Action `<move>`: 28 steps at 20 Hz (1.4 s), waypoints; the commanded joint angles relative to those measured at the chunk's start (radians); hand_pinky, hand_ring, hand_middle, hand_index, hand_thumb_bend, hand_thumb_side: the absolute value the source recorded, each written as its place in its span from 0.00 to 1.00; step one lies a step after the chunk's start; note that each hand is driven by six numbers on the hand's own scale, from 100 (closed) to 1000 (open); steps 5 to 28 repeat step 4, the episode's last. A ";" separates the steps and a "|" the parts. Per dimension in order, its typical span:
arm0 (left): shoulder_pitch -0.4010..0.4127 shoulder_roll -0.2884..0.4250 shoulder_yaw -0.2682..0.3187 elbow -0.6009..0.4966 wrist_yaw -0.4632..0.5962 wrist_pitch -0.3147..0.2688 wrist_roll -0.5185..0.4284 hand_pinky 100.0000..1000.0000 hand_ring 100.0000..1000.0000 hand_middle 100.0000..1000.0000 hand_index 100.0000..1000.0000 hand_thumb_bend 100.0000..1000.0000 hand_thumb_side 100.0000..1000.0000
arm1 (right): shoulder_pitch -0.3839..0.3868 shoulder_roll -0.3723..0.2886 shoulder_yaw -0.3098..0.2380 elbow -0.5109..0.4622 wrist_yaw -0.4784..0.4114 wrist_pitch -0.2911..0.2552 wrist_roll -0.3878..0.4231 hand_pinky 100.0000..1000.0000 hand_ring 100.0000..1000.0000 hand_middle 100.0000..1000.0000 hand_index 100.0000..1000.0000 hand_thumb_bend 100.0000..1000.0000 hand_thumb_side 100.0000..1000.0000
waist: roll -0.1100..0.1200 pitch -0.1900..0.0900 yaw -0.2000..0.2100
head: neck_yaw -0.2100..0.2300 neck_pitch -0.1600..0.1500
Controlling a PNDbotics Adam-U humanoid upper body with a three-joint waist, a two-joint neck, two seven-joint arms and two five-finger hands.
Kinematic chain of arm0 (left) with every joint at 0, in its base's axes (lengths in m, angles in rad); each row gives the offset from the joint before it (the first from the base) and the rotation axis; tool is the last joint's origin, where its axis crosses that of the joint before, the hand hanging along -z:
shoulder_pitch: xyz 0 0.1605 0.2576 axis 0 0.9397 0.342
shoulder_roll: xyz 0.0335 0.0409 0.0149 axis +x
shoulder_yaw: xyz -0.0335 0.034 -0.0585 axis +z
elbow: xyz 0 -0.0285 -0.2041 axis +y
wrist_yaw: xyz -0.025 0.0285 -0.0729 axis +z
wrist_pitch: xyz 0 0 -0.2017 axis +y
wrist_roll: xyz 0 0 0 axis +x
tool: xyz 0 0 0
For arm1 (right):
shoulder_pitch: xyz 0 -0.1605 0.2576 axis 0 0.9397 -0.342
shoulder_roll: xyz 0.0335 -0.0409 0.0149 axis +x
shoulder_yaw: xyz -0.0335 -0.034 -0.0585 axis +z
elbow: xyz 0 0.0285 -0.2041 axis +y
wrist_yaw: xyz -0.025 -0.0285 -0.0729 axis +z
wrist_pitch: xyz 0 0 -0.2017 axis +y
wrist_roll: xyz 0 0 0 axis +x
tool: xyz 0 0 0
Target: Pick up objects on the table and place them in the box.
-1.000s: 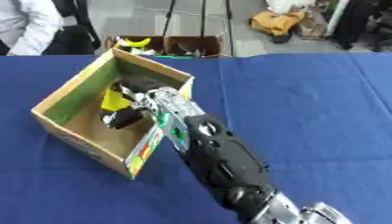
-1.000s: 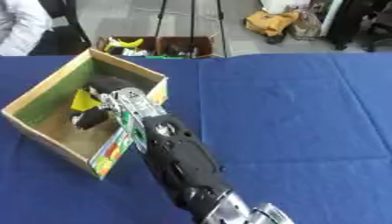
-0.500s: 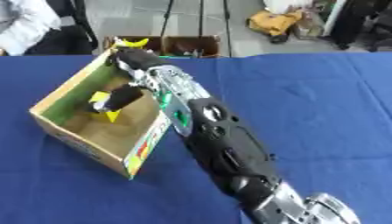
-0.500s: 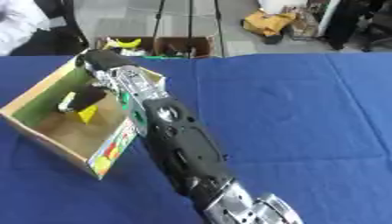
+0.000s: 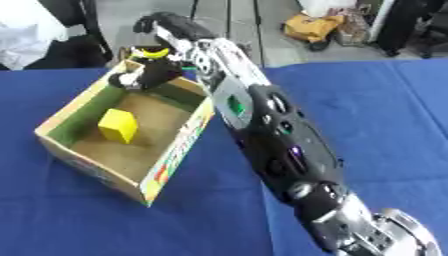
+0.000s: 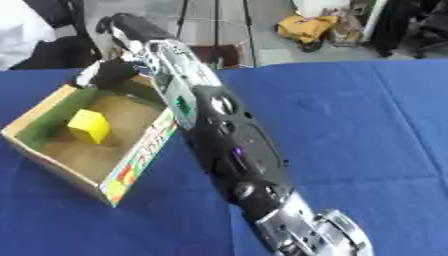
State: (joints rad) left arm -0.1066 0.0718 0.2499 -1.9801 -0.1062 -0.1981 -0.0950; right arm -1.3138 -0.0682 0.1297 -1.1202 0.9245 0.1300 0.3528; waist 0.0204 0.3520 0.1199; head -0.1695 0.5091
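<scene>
An open cardboard box [image 5: 184, 145] with green inner walls stands on the blue table at the left. A yellow block [image 5: 118, 125] lies on its floor, touching nothing else. My right arm reaches from the lower right up over the box's right wall. My right hand [image 5: 147, 74] hangs over the box's far corner, black fingers pointing sideways and relaxed, holding nothing. It is well above and behind the block. My left hand shows in neither view.
The blue tablecloth [image 5: 376, 110] covers the table to the right of the arm. Past the far edge, on the floor, sit a small box with a yellow thing [image 5: 157, 51] and a tan bag [image 5: 311, 27]. A person in white stands at the upper left.
My right hand has risen out of the box and drawn back to its far corner. The yellow block it carried now lies loose on the box floor.
</scene>
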 commanded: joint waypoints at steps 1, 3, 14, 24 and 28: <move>0.001 0.021 0.006 -0.020 0.002 -0.002 0.006 0.34 0.54 0.57 0.88 0.00 0.97 | -0.010 -0.072 0.000 -0.134 -0.107 0.021 -0.037 0.86 1.00 0.84 0.90 0.48 0.50 | 0.006 -0.028 -0.006 | 0.007 0.007; 0.003 0.022 0.008 -0.020 0.001 -0.002 0.010 0.35 0.54 0.57 0.88 0.00 0.97 | 0.000 -0.119 0.005 -0.204 -0.165 0.039 -0.062 0.86 1.00 0.83 0.90 0.43 0.50 | 0.009 -0.031 -0.014 | 0.015 0.011; 0.004 0.023 0.009 -0.020 0.001 -0.002 0.012 0.35 0.54 0.57 0.88 0.00 0.97 | 0.005 -0.141 0.007 -0.234 -0.197 0.048 -0.077 0.86 1.00 0.83 0.90 0.42 0.50 | 0.010 -0.033 -0.019 | 0.018 0.013; 0.004 0.023 0.009 -0.020 0.001 -0.002 0.012 0.35 0.54 0.57 0.88 0.00 0.97 | 0.005 -0.141 0.007 -0.234 -0.197 0.048 -0.077 0.86 1.00 0.83 0.90 0.42 0.50 | 0.010 -0.033 -0.019 | 0.018 0.013; 0.004 0.023 0.009 -0.020 0.001 -0.002 0.012 0.35 0.54 0.57 0.88 0.00 0.97 | 0.005 -0.141 0.007 -0.234 -0.197 0.048 -0.077 0.86 1.00 0.83 0.90 0.42 0.50 | 0.010 -0.033 -0.019 | 0.018 0.013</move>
